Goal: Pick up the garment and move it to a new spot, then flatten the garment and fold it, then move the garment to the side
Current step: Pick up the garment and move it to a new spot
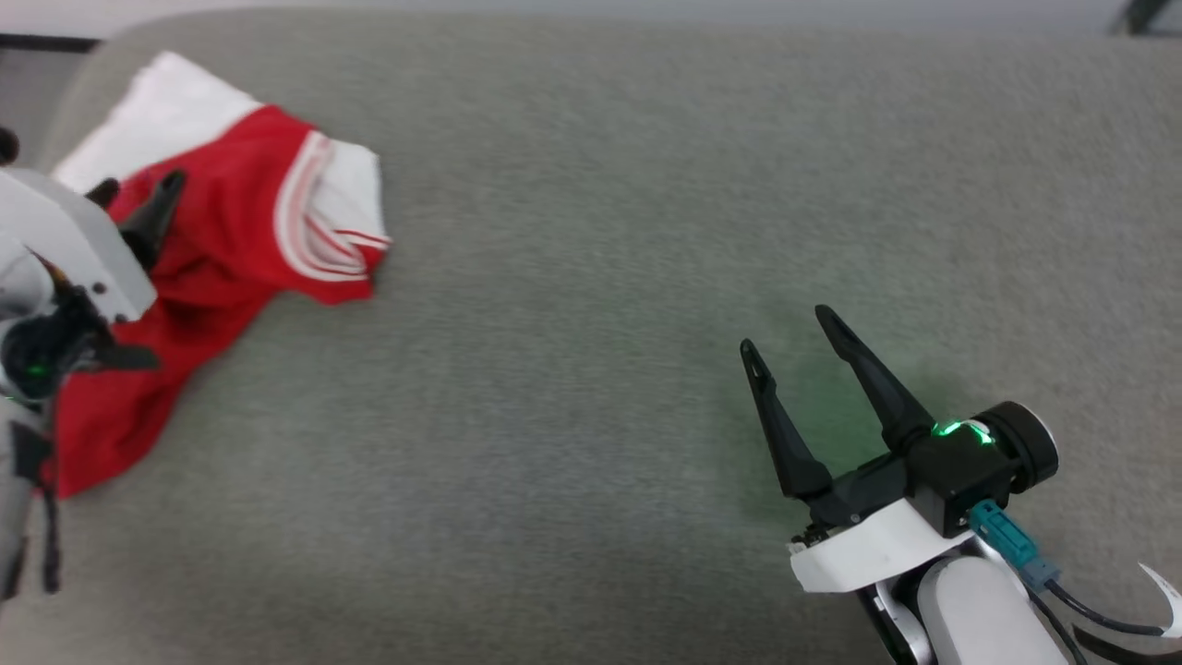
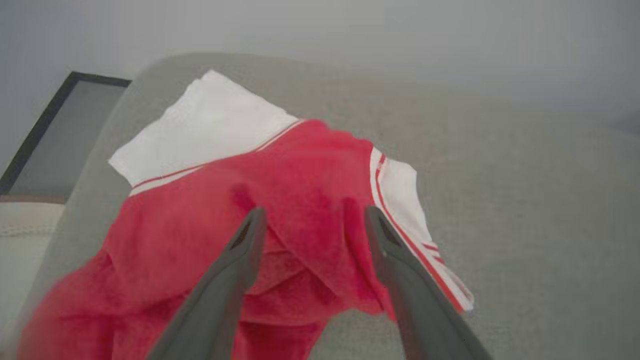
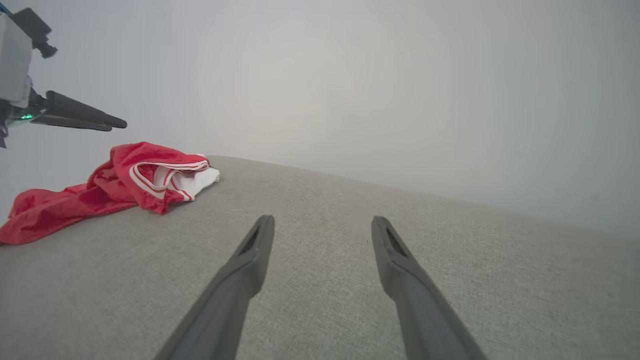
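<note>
We find the garment (image 1: 231,259) crumpled at the left end of the grey upholstered surface (image 1: 600,231). We judge it light and limp, best pinched at a raised red fold. The left gripper (image 2: 315,212) hovers above it, fingers wide; the right gripper (image 1: 785,330) is well apart, equally wide

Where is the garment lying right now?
In the head view it is at the upper left: the garment lies crumpled near the left end of the grey cushion, beneath the open left tool, far from the right tool.
</note>
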Controlling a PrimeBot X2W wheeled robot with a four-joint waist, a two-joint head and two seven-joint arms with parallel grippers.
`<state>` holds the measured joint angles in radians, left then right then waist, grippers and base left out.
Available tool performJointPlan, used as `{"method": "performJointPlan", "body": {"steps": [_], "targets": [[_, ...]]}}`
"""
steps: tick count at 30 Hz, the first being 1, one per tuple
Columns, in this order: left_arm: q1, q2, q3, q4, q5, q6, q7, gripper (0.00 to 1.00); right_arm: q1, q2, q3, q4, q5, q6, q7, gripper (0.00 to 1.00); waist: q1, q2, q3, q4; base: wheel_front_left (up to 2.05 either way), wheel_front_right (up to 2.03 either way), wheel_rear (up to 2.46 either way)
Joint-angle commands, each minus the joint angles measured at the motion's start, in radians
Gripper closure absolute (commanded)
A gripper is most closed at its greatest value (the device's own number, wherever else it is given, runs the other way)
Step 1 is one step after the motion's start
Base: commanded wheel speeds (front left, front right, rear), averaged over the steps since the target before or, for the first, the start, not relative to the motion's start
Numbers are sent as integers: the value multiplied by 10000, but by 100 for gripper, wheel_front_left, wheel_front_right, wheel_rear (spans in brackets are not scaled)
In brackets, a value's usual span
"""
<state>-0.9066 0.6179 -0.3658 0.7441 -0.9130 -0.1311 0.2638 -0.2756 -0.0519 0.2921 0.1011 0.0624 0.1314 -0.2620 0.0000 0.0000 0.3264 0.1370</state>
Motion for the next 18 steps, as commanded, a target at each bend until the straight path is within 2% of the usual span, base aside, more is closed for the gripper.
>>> {"method": "performJointPlan", "body": {"steps": [1,5,12,18], "targets": [[-198,192,-194,-46,-277,14,296,0,-110,14,18,-38,88,-14,-43,0,0,0,761,-775,0,0,0],[-234,686,-807,-1,-1157,14,1346,0,-225,17,93,-83,94,-14,-43,0,0,0,999,-1024,0,0,0],[-509,1192,-1312,402,-1966,13,1823,0,-506,15,328,-345,-92,-14,-43,0,0,0,1730,-1510,0,0,0],[-671,846,-1859,1211,-2112,13,2176,0,-558,19,301,-537,-175,-14,-43,0,0,0,2118,-1703,0,0,0]]}}
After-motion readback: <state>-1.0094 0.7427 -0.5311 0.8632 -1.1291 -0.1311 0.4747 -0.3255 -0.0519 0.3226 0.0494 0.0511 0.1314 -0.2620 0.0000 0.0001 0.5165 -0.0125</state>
